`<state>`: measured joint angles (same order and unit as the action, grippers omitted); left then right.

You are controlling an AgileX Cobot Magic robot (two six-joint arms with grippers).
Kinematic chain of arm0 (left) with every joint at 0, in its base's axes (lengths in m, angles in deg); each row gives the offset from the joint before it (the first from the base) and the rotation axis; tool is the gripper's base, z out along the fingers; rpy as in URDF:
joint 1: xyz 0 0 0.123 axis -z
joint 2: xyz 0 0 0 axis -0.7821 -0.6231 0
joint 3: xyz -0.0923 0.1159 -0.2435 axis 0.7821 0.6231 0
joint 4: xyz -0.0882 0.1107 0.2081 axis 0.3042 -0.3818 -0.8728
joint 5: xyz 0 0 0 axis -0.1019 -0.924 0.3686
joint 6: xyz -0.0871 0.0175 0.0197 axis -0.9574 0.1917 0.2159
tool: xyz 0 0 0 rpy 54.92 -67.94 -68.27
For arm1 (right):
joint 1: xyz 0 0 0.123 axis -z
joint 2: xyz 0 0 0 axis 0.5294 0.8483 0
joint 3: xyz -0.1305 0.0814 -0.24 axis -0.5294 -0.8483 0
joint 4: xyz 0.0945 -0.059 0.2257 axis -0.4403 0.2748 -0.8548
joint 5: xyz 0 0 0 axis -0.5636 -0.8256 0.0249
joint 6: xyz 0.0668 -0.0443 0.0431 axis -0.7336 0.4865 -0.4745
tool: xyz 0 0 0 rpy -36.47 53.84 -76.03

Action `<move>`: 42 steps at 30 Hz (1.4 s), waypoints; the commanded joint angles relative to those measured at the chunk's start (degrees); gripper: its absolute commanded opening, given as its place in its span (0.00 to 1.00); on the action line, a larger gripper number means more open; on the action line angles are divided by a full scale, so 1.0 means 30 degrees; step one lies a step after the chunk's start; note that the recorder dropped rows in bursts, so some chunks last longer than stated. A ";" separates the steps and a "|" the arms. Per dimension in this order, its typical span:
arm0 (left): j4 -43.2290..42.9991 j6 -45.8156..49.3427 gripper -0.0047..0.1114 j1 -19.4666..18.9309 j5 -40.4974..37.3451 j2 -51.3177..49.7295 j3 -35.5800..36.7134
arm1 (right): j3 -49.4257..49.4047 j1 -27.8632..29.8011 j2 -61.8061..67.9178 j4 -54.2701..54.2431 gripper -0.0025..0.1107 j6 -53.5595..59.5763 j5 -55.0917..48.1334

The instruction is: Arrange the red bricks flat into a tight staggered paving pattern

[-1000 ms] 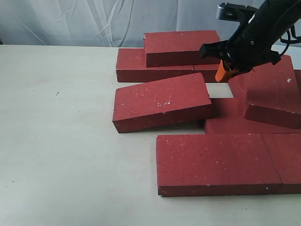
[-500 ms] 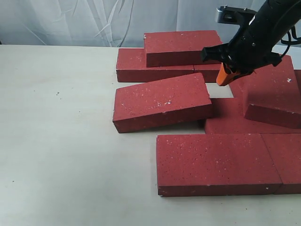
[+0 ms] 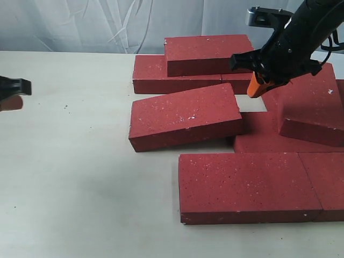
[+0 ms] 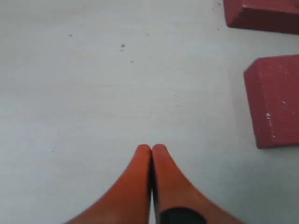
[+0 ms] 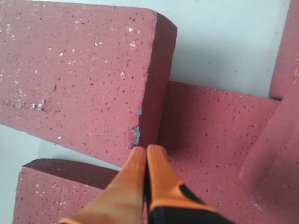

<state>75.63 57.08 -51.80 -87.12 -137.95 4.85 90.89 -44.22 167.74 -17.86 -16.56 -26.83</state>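
Several red bricks lie on the pale table. One tilted brick (image 3: 184, 115) leans with its right end on a flat brick (image 3: 263, 138); the right wrist view shows this tilted brick (image 5: 79, 74) resting on the lower one (image 5: 210, 126). My right gripper (image 3: 256, 86) is shut, empty, hovering just above and to the right of the tilted brick's far right corner; its tips (image 5: 146, 150) sit at that brick's end face. My left gripper (image 3: 11, 92) enters at the far left edge, shut and empty (image 4: 151, 148), well clear of the bricks (image 4: 275, 105).
One brick sits on two others at the back. Another brick (image 3: 312, 102) lies tilted at the right. Two flat bricks (image 3: 247, 185) form the front row. Bare table (image 3: 70, 161) spreads across the left. A white curtain hangs behind.
My left gripper has come into view at the left edge. My right gripper shifted slightly right a second ago and has held still since. The bricks have not moved.
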 commanded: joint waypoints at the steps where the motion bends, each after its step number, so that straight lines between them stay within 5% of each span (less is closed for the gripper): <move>1: 0.0591 0.1048 0.04 0.1714 -0.1020 -0.3008 -0.2358 | 0.0052 0.0040 -0.0014 0.0123 0.01 0.0157 0.0162; 8: 0.0590 0.1048 0.04 0.3191 -0.1295 -0.7139 -0.4192 | 0.0052 0.0040 -0.0017 0.0158 0.01 0.0157 0.0524; 42: 0.0551 0.1048 0.04 0.3192 -0.0578 -0.9305 -0.3926 | -0.1695 0.0040 0.2021 0.0267 0.01 0.0157 0.2844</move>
<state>76.00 60.22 -42.58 -89.20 -164.09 -7.03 85.85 -44.22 173.06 -16.59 -16.32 -18.51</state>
